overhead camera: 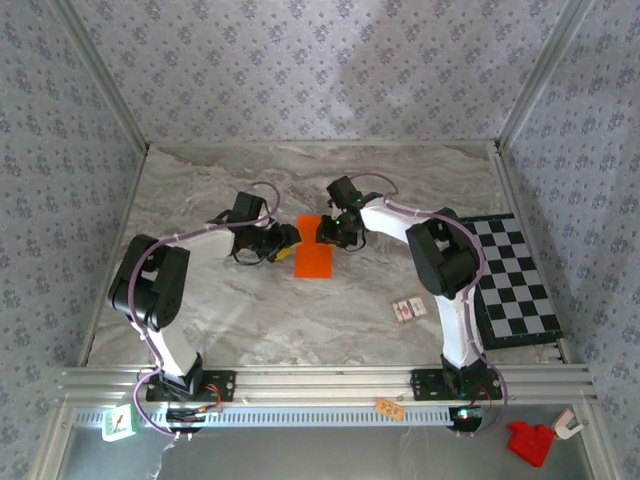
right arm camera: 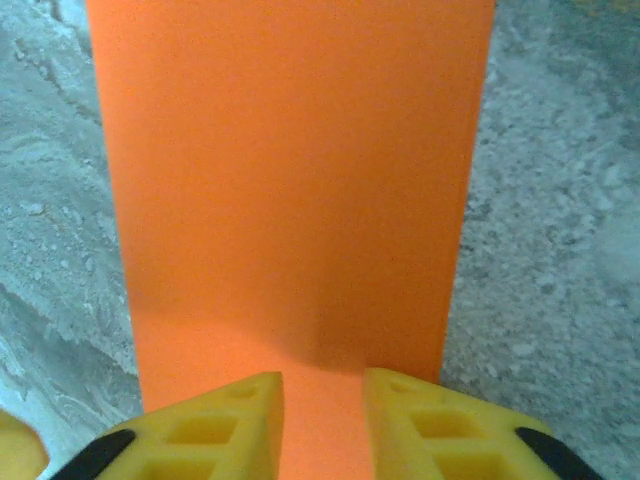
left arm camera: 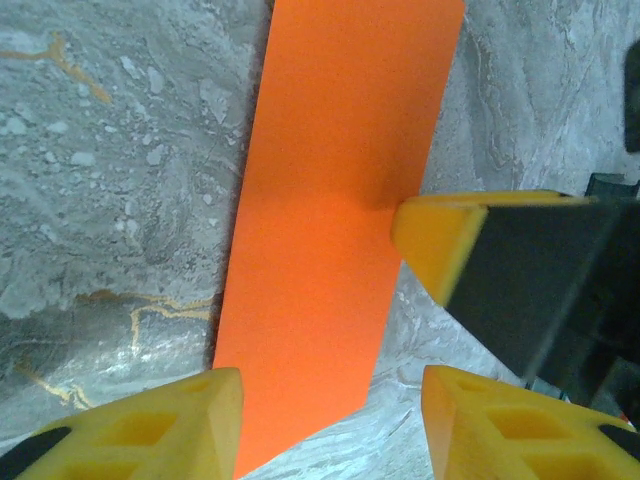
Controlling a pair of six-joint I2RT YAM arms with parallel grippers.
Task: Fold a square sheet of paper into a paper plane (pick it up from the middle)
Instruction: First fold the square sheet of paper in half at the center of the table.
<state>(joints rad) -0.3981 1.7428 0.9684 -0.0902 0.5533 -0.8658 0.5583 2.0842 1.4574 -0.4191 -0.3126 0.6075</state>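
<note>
One fold seems done: the square sheet of paper (overhead camera: 314,255) lies flat as an orange rectangle mid-table (overhead camera: 250,310), with nose and wing folds judged left to do. The left gripper (left arm camera: 330,390) sits at its left edge, fingers well apart. The right gripper (right arm camera: 322,385) is over its far-right edge, fingers slightly apart, holding nothing.

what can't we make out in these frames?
Top external: far corner of the orange paper hidden under the right gripper; creases too small.
Left wrist: paper's far end cut off by the frame top; near corner behind the left gripper.
Right wrist: paper's near edge behind the fingers.
</note>
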